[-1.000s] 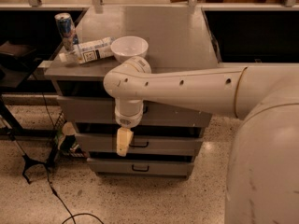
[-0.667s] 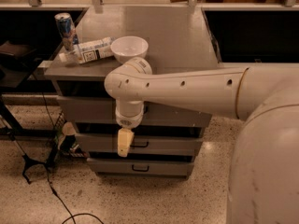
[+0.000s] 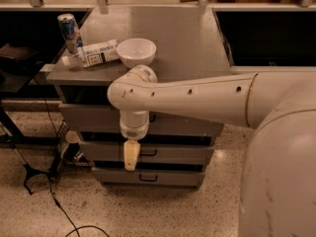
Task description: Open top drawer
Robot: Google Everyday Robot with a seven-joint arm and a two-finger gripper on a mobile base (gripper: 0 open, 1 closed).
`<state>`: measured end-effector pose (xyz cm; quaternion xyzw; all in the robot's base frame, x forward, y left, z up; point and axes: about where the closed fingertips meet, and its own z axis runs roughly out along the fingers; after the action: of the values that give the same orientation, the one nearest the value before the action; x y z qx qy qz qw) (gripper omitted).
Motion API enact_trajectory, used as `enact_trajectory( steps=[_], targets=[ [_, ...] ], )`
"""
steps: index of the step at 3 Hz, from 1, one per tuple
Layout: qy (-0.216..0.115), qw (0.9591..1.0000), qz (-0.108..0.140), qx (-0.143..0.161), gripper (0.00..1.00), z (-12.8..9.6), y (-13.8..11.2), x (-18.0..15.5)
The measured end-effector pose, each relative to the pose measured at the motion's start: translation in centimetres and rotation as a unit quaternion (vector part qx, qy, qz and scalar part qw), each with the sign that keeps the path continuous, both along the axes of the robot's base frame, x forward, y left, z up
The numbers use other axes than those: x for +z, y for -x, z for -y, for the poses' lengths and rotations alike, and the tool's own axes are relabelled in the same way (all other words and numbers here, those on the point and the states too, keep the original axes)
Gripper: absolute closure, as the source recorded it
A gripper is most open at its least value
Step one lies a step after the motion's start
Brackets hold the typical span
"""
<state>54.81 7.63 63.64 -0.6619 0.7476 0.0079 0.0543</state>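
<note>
The top drawer (image 3: 89, 117) is the tall grey front just under the grey tabletop (image 3: 187, 38). A dark gap shows above its front edge. Its black handle (image 3: 153, 117) is mostly hidden behind my white arm (image 3: 197, 100). My gripper (image 3: 131, 155) hangs straight down from the wrist, its yellowish tip in front of the middle drawer (image 3: 182, 153), just left of that drawer's handle (image 3: 148, 153) and below the top drawer's handle. It holds nothing that I can see.
A can (image 3: 69, 31), a carton lying on its side (image 3: 97, 52) and a white bowl (image 3: 136, 51) sit on the tabletop's left part. The bottom drawer (image 3: 148, 177) is below. Cables and a black stand (image 3: 29, 174) lie on the floor at left. My body (image 3: 281, 172) fills the right.
</note>
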Motion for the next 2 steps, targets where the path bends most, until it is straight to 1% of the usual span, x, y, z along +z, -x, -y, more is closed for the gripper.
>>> enact_trajectory(
  steps=[1,2],
  targets=[
    [-0.012,0.9998,0.014,-0.004,0.00,0.3,1.2,-0.2],
    [-0.039,0.9978,0.044,-0.029,0.00,1.0,2.9,-0.1]
  ],
)
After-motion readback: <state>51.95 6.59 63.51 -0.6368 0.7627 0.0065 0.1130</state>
